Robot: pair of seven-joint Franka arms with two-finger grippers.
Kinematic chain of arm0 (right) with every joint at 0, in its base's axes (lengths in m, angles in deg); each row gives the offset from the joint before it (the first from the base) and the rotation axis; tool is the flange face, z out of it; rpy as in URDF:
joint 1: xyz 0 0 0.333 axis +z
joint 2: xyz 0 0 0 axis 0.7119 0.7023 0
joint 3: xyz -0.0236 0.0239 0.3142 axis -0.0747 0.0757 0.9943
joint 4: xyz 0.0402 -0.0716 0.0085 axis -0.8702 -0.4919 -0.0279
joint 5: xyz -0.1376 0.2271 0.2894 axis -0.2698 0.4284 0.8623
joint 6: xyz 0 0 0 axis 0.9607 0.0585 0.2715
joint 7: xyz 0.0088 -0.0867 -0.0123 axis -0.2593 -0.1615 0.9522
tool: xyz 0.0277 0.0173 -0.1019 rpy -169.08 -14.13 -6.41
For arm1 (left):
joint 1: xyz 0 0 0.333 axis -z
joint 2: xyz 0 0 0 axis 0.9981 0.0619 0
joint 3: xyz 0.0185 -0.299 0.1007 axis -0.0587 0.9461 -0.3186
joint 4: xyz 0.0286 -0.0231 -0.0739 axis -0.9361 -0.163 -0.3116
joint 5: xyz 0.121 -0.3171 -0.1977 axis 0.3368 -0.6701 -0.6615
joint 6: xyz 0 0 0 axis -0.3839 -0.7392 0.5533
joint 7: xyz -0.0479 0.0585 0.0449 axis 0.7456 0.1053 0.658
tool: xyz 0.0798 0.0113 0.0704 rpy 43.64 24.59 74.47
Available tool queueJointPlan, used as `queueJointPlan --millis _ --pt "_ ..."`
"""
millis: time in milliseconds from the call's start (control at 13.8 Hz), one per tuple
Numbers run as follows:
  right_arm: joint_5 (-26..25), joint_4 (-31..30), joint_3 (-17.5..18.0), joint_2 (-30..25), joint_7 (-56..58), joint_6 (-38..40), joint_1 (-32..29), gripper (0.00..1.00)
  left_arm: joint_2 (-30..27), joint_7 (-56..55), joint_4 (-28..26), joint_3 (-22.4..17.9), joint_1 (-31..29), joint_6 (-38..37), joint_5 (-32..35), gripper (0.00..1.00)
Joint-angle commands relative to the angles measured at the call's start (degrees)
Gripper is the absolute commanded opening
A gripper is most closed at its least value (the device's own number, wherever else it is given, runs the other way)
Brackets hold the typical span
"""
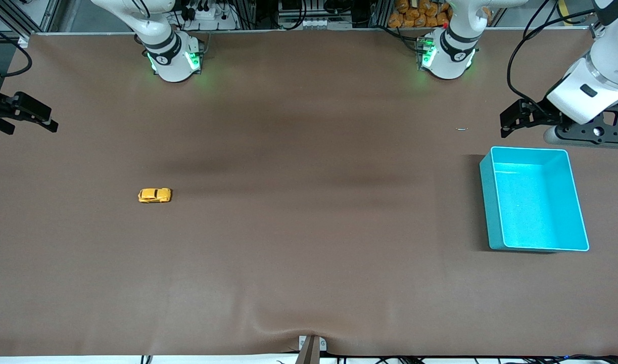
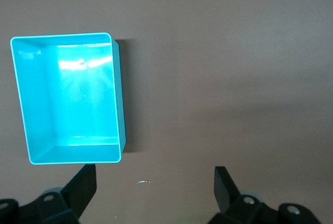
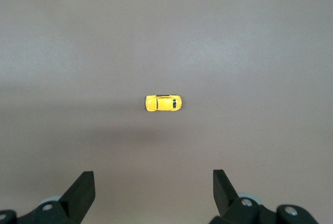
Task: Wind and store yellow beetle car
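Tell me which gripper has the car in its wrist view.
The right gripper: its view shows the car; the left gripper sees the bin.

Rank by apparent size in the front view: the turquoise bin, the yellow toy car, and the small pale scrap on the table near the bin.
1. Turquoise bin, by far the largest.
2. Yellow toy car, much smaller.
3. Pale scrap, a thin sliver, smallest.
All three lie on the table, so nearness hardly skews the order.
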Motion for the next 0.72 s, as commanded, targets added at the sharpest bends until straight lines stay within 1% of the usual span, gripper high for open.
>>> queueJointPlan --millis 0,506,650 --pt "-0.33 0.21 1.02 -0.56 -0.56 0.22 -0.04 1.00 0.01 0.70 0.85 -0.13 0.38 -0.92 -0.55 1.00" --pt "-0.15 -0.05 0.85 0.40 0.75 1.09 -0.12 1.00 0.01 0.61 0.85 -0.13 0.29 -0.83 -0.98 1.00" --pt "-0.15 -0.14 0.76 3.29 12.38 2.68 -0.12 1.00 0.10 0.52 0.85 -0.13 0.29 -0.48 -0.90 1.00"
